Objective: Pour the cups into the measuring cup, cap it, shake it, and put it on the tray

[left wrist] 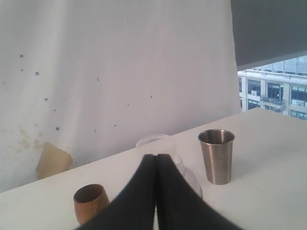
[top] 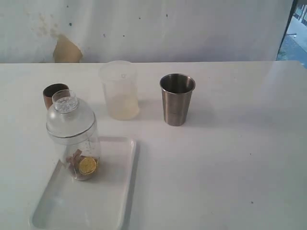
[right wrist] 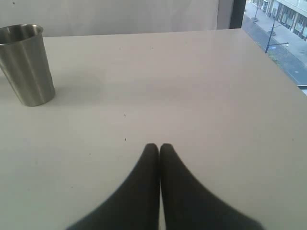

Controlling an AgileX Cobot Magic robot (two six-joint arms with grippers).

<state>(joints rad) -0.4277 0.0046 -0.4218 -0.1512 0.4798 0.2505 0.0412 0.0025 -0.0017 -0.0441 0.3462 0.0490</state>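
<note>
Starting from the left, note the left fingers (left wrist: 144, 191) pressed tight together with nothing between them, hanging high above the desk (top: 230, 158), well clear of the lid. Next, find the wooden cup (top: 54, 94) upright on the desk just behind the tray's far left corner, mouth dark, seemingly empty but hard to confirm. Then see the measuring cup (top: 79, 153) standing upright in the far part of the tray (top: 110, 201), capped with the clear domed lid (top: 71, 120), with a few brown pieces and a round gold thing lying at its bottom. Judge it light, stiff and smooth-walled, so probably slippery. Best to grip around the straight wall below the lid seam, never by the dome alone, for fear of popping it off. Looks set down as asked, so probably little left to do. Further right, find the frosted cup (top: 120, 91) on the desk, yellowish low down, whether liquid or tint impossible to tell. Then the steel tumbler (top: 177, 99), upright, apart from the rest, nothing visible inside. Last, note the right fingers (right wrist: 144, 191), likewise shut tight on nothing, over bare desk, well apart from the tumbler
</note>
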